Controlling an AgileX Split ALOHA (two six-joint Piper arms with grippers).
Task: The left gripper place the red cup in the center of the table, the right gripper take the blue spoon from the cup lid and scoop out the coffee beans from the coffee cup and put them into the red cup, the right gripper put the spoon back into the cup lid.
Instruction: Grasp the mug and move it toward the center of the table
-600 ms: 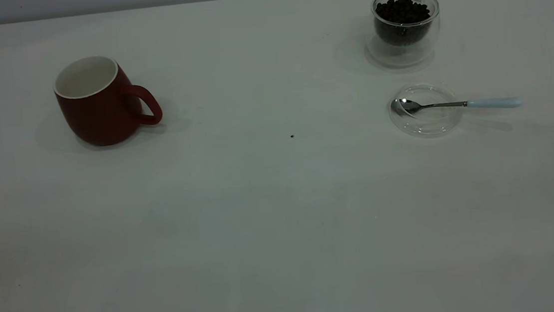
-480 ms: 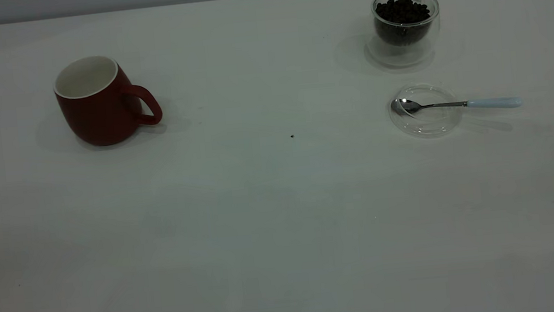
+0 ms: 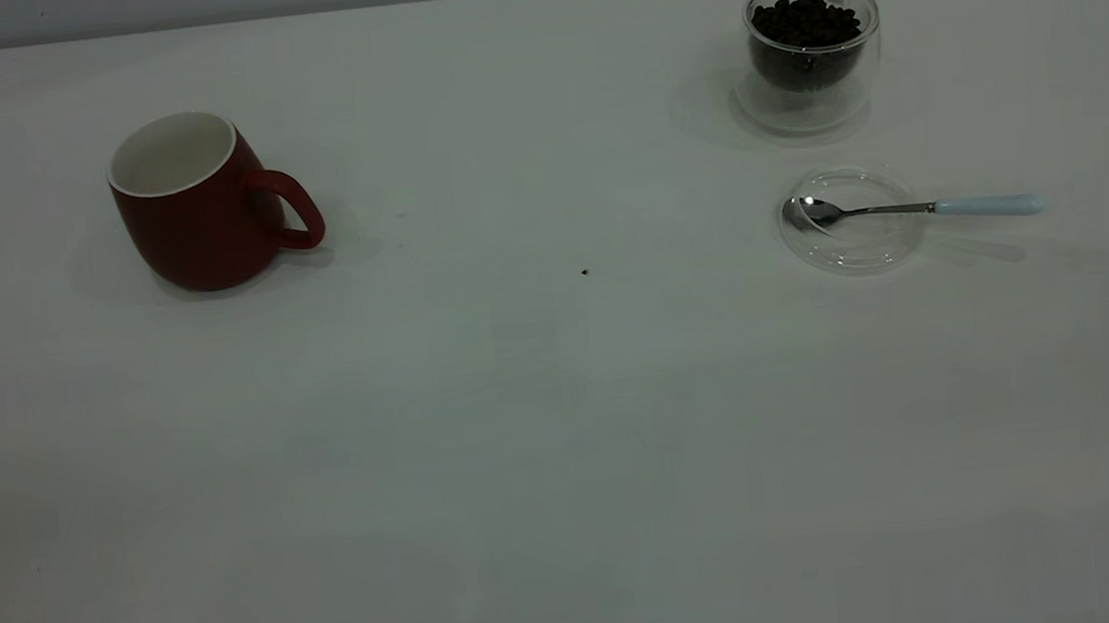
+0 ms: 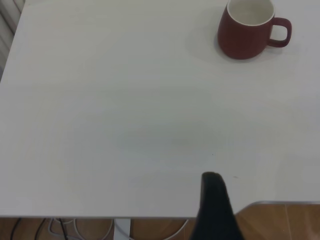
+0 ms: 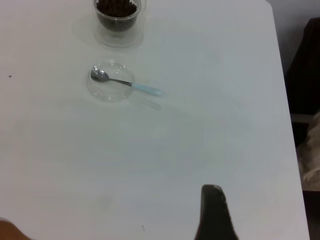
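Only 1 dark finger of each gripper shows in the wrist views, left (image 4: 214, 202) and right (image 5: 214, 210), cut off, so spread cannot be judged. Red cup (image 3: 192, 205) stands upright on the table's (image 3: 545, 433) left side.

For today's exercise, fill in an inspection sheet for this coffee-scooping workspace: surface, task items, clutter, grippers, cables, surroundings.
Surface: white table, a few tiny dark specks.
Task items: red cup upright, empty, at the left; coffee cup holding coffee beans at far right; blue spoon with its bowl in the cup lid, handle overhanging.
Clutter: nothing seen.
Grippers: left gripper and right gripper each show one dark finger, far from the items.
Cables: some below the table edge.
Surroundings: wooden floor.
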